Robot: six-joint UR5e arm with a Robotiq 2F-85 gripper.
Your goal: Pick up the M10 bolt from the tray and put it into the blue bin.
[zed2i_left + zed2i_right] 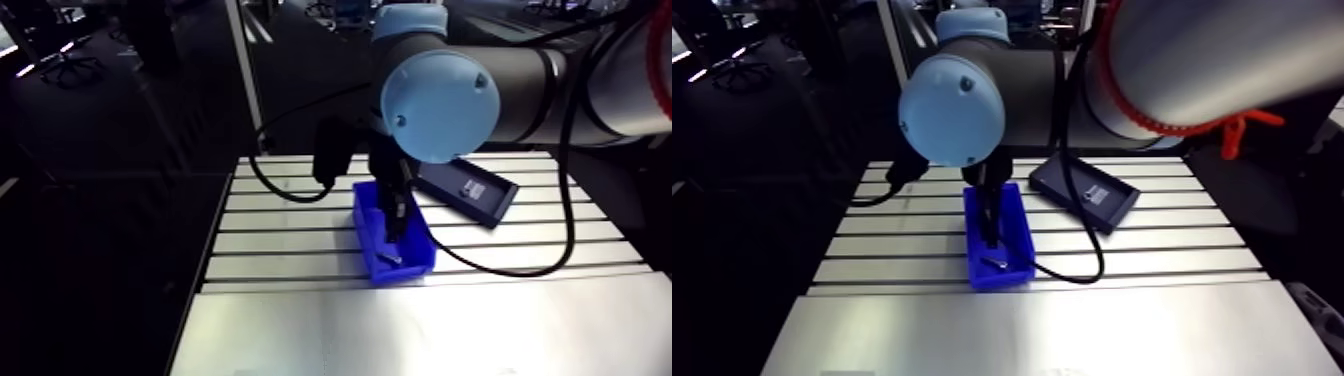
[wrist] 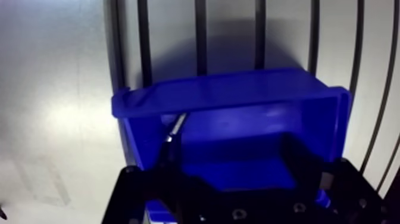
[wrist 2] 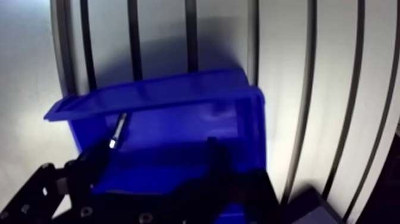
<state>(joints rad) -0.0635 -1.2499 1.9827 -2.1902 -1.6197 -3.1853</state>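
Observation:
The blue bin (image 1: 392, 232) stands on the slotted table, near its front edge. My gripper (image 2: 231, 149) reaches down into the bin, open, with its two dark fingers wide apart and nothing between them. The M10 bolt (image 2: 176, 127), a slim silver piece, lies on the bin's floor by the wall, just ahead of one fingertip (image 2: 169, 152). In the arm view it shows as a small bright shape (image 1: 391, 258) at the bin's near end, below the gripper. The black tray (image 1: 467, 190) lies behind and to the right of the bin.
A small pale item (image 1: 1093, 196) rests in the black tray. A smooth metal plate (image 1: 420, 330) covers the table's front, and slotted rails (image 1: 280, 240) run to the left and right of the bin. A black cable (image 1: 520, 268) loops over the table beside the bin.

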